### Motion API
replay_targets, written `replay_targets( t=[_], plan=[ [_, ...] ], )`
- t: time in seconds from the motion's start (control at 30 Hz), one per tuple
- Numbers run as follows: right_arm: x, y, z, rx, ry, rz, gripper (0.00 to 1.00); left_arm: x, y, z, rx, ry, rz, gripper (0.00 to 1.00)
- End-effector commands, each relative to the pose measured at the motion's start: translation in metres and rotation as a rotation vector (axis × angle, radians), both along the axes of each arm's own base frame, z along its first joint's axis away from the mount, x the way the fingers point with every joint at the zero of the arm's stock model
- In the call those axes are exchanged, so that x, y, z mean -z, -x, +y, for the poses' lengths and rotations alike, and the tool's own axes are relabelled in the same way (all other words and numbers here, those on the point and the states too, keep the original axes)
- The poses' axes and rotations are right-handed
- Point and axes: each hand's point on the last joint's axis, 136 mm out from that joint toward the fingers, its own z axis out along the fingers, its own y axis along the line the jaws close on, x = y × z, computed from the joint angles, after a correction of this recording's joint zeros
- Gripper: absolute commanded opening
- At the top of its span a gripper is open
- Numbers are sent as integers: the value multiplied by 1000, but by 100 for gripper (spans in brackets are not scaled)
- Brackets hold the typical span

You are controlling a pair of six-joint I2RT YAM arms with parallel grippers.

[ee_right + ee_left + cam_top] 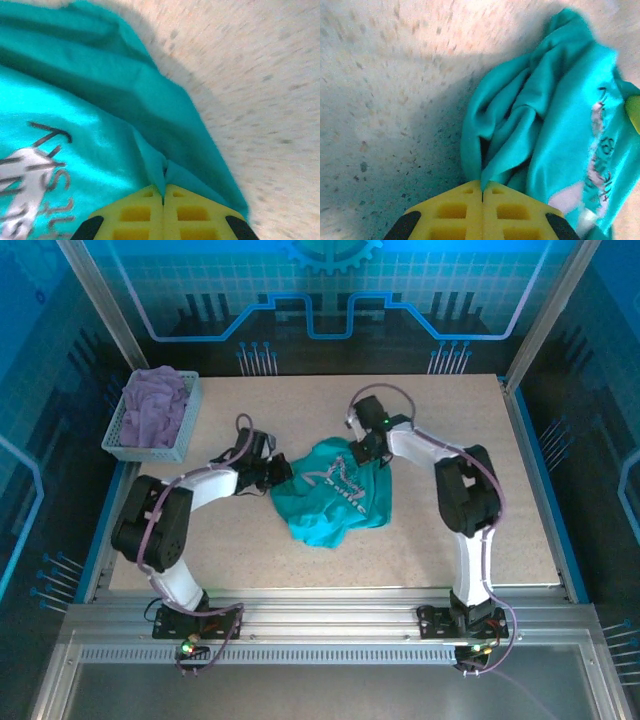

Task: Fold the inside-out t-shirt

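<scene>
The teal inside-out t-shirt (335, 495) lies crumpled in the middle of the table, its faint reversed print facing up. At the shirt's left edge my left gripper (278, 474) is shut on a pinched fold of teal cloth (487, 177), which runs into the seam between the yellow pads (452, 210). My right gripper (362, 453) is at the shirt's upper right edge, shut on another fold of the shirt (162, 175) between its yellow pads (192, 212). The print (30, 175) shows to the left of the right gripper. A yellow bit (633, 112) peeks out at the far right of the left wrist view.
A pale mesh basket (121, 426) holding a lavender-purple garment (154, 405) stands at the back left of the table. Bare speckled tabletop (450, 410) stretches around the shirt. The metal frame rail (320, 615) runs along the near edge.
</scene>
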Motion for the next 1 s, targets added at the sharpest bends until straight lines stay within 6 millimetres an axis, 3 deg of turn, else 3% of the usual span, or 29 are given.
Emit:
replay_targets(
  t=[0.0, 0.07, 0.13, 0.2, 0.27, 0.33, 0.4, 0.5, 0.6, 0.67, 0.73, 0.9, 0.97],
  plan=[
    [-146, -21, -20, 22, -151, -353, 0, -106, -23, 7, -26, 116, -277, 0],
    [-204, -10, -29, 9, -227, -495, 0, -163, -24, 8, -25, 150, -425, 0],
    [-244, 8, -38, -2, -277, -613, 0, -207, -16, 7, -4, 183, -551, 0],
    [-264, 28, -49, 5, -302, -685, 0, -241, -3, 7, 14, 207, -665, 0],
    [-263, 50, -57, 21, -331, -707, 1, -250, 11, 7, 33, 224, -718, 0],
    [-238, 70, -68, 71, -346, -689, 7, -240, 25, 3, 63, 255, -736, 1],
    [-198, 87, -81, 152, -351, -637, 19, -215, 37, -5, 107, 272, -704, 7],
    [-127, 112, -100, 254, -309, -516, 45, -157, 53, -20, 176, 247, -563, 17],
    [-94, 129, -101, 251, -304, -441, 55, -105, 74, -37, 265, 224, -418, 31],
    [-87, 137, -88, 204, -352, -404, 56, -80, 86, -39, 284, 194, -352, 35],
    [-85, 140, -67, 129, -406, -376, 57, -70, 89, -35, 268, 175, -326, 38],
    [-73, 161, 13, -190, -382, -281, 59, -67, 89, -21, 222, 70, -300, 50],
    [-60, 172, 39, -295, -320, -235, 61, -67, 92, -16, 219, 30, -297, 53]
  ],
)
